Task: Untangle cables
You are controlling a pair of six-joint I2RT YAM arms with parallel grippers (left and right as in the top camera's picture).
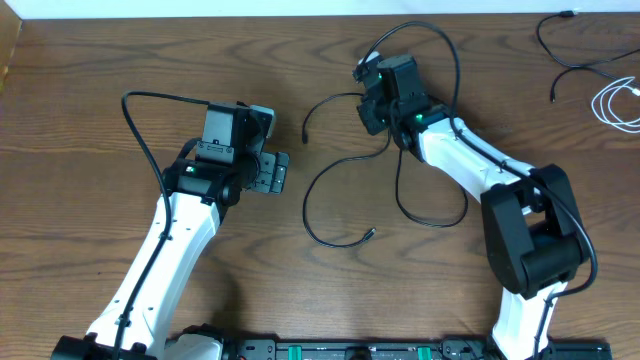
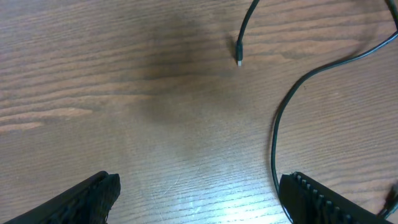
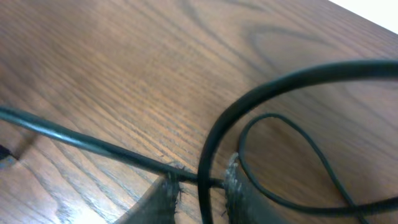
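Note:
Several thin black cables point(image 1: 330, 168) lie tangled on the wooden table between the arms. One plug end point(image 1: 371, 234) rests toward the front and another point(image 1: 304, 135) points at my left arm. My right gripper point(image 1: 366, 95) sits over the back of the tangle. In the right wrist view, the right gripper point(image 3: 199, 183) has its jaws drawn close on a black cable point(image 3: 93, 144), and a second strand loops down between the fingers. My left gripper point(image 1: 275, 172) hovers left of the tangle. In the left wrist view, the left gripper point(image 2: 199, 199) is wide open and holds nothing. A cable point(image 2: 277, 124) curves past its right finger point(image 2: 317, 202).
A separate black cable point(image 1: 560, 45) and a coiled white cable point(image 1: 615, 100) lie at the back right corner. The thicker cords of the arms arch above both wrists. Bare wood point(image 1: 80, 120) spreads to the left. The table's front edge carries a black rail point(image 1: 350, 350).

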